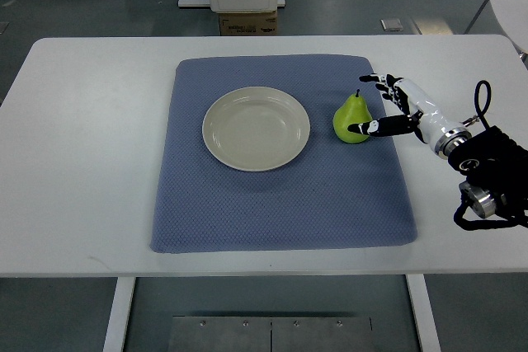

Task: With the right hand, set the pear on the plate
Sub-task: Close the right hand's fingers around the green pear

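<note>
A green pear (351, 118) stands upright on the blue mat (280, 204), just right of an empty cream plate (256, 129). My right hand (381, 105) comes in from the right edge and sits beside the pear's right side. Its fingers are spread around the pear; the thumb tip (356, 129) touches the pear's lower right, the other fingers (373, 80) are a little apart from it. The pear rests on the mat. The left arm does not show.
The mat lies on a white table (82, 121). A cardboard box (247, 22) and a white stand base sit on the floor beyond the far edge. A white round object (511, 6) is at the far right.
</note>
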You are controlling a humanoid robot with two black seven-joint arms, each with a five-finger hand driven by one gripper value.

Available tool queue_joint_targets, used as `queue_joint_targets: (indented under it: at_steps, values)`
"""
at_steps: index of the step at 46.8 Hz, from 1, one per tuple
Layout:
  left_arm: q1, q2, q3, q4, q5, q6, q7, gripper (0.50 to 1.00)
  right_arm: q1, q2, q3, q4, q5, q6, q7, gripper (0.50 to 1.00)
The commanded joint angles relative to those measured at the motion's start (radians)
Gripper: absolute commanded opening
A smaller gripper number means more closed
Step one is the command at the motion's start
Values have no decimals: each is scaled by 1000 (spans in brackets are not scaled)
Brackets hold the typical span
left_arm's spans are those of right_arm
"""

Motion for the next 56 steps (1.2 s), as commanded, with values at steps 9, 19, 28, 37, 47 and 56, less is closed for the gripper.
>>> queue_joint_targets:
  at_steps: [9,19,28,37,47,56]
  values:
    - [0,0,0,0,0,0,1,1000,-3,2,0,-14,-4,-4,6,991]
    - [0,0,0,0,0,0,1,1000,-8,28,-18,-56,-6,-7,6,958]
    - [0,0,0,0,0,0,1,1000,0,59,-88,-80,-3,-46,6,949]
    - [0,0,0,0,0,0,1,1000,-2,82,-91,-108,-1,-46,1,914]
    - [0,0,0,0,0,0,-1,1000,0,101,-92,-114,0,-44,-5,912]
    - [0,0,0,0,0,0,-1,1000,-2,112,-91,-128,2,-44,-17,908]
